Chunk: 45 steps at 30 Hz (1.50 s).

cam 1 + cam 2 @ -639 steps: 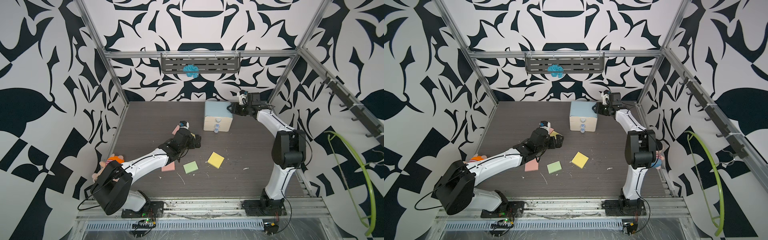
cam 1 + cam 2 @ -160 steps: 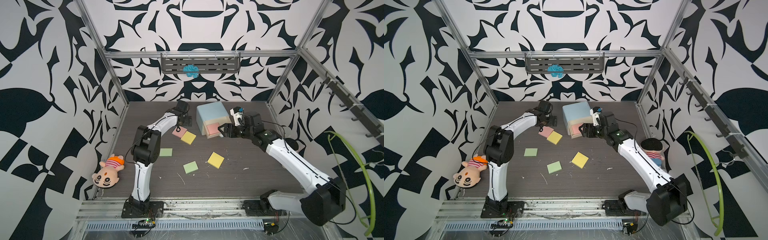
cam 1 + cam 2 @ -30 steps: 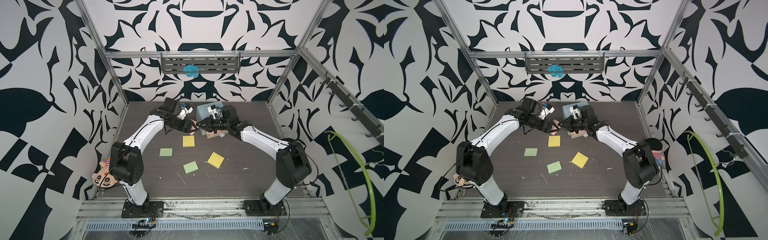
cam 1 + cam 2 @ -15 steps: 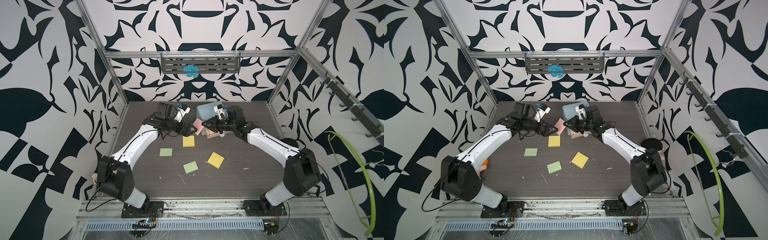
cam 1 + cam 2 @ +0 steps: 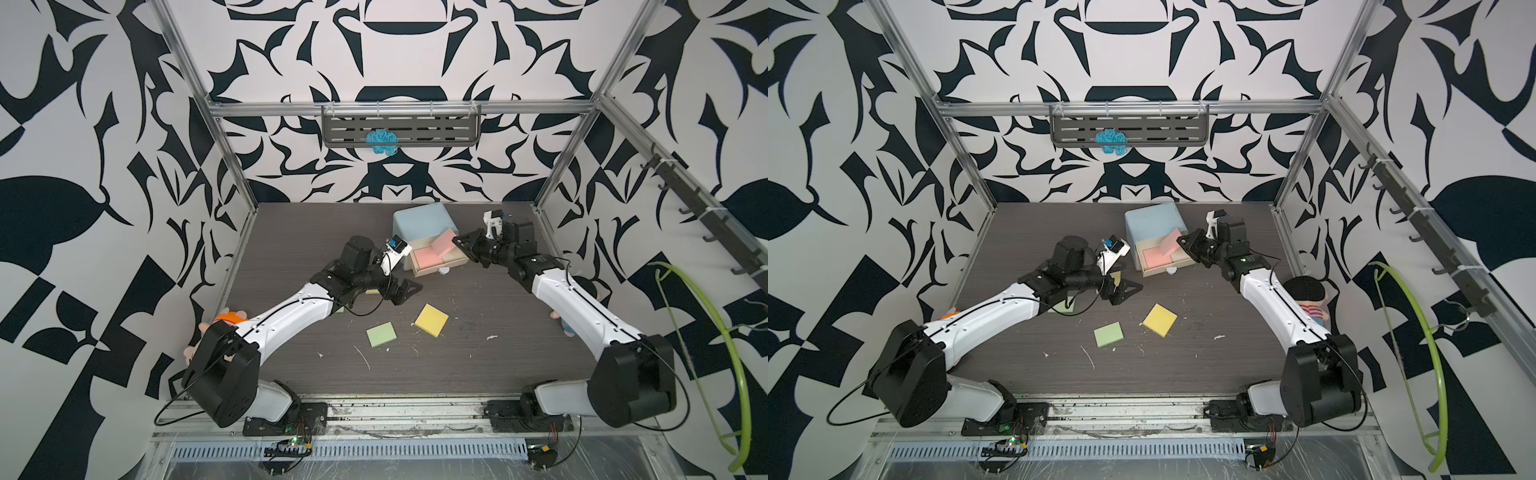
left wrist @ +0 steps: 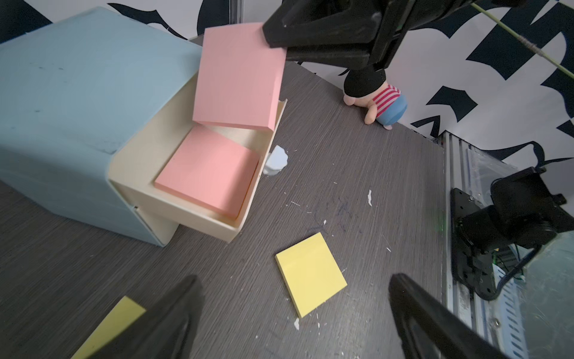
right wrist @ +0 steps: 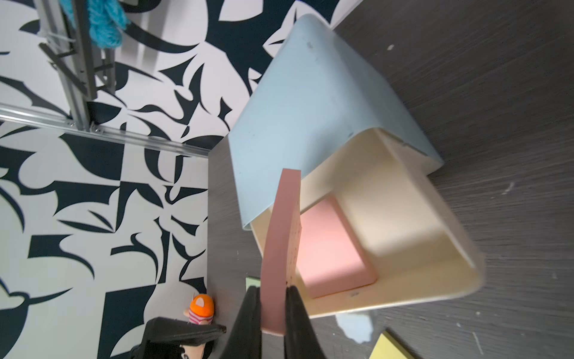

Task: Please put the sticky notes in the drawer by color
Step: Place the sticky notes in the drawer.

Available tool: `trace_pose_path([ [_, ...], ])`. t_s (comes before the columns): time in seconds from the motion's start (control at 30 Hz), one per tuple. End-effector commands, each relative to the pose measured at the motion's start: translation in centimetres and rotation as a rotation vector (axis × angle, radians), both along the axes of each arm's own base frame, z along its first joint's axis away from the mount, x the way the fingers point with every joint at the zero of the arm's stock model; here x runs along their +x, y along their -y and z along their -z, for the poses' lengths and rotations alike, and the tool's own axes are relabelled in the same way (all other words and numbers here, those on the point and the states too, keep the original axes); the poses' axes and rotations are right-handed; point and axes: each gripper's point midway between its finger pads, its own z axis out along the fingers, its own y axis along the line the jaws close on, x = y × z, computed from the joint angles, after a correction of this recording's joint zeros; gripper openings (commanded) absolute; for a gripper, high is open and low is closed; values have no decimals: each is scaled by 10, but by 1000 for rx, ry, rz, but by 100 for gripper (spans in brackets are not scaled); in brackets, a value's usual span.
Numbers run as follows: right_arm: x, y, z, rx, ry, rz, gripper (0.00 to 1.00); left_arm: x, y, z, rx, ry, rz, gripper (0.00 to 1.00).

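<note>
In a top view, tilted pink pad (image 5: 441,248) is pinched by right gripper (image 5: 457,240) above open top drawer (image 5: 440,269), left gripper (image 5: 405,291) is spread wide over desk (image 5: 457,365), in left wrist view, second pink pad (image 6: 208,177) is seen flat inside that drawer.

White arm links (image 5: 291,316), black joints (image 5: 220,374), thin black cables (image 5: 365,313)
</note>
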Motion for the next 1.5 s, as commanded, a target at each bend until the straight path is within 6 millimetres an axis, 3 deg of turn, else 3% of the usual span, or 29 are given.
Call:
trace_pose_path([
  [0.0, 15, 3, -1, 9, 20, 32, 0, 7, 14, -8, -21, 44, 9, 99],
  [0.23, 34, -4, 10, 62, -5, 39, 0, 9, 26, -5, -35, 13, 27, 99],
  [0.47, 39, 1, 19, 50, -20, 59, 2, 12, 30, 4, -18, -6, 35, 99],
  [0.6, 37, 8, 21, 24, -29, 63, 48, 13, 31, 4, -18, -8, 37, 99],
  [0.67, 35, 12, 20, -10, -38, 55, 62, 14, 30, 2, -19, -6, 32, 99],
  [0.83, 25, 22, 18, -113, -49, 46, 74, 15, 31, 3, -17, -14, 25, 99],
  [1.03, 12, 31, 3, -201, -16, 33, 76, 20, 32, 0, -26, -18, 1, 99],
  [1.2, -4, 33, -6, -260, 62, -19, 70, 52, 24, -15, -48, -49, -186, 99],
  [1.33, -23, 30, 2, -283, 151, -84, 65, 97, 13, -33, -98, -121, -421, 99],
  [1.47, -45, 20, 12, -265, 260, -166, 64, 141, 0, -23, -26, -261, -684, 99],
])
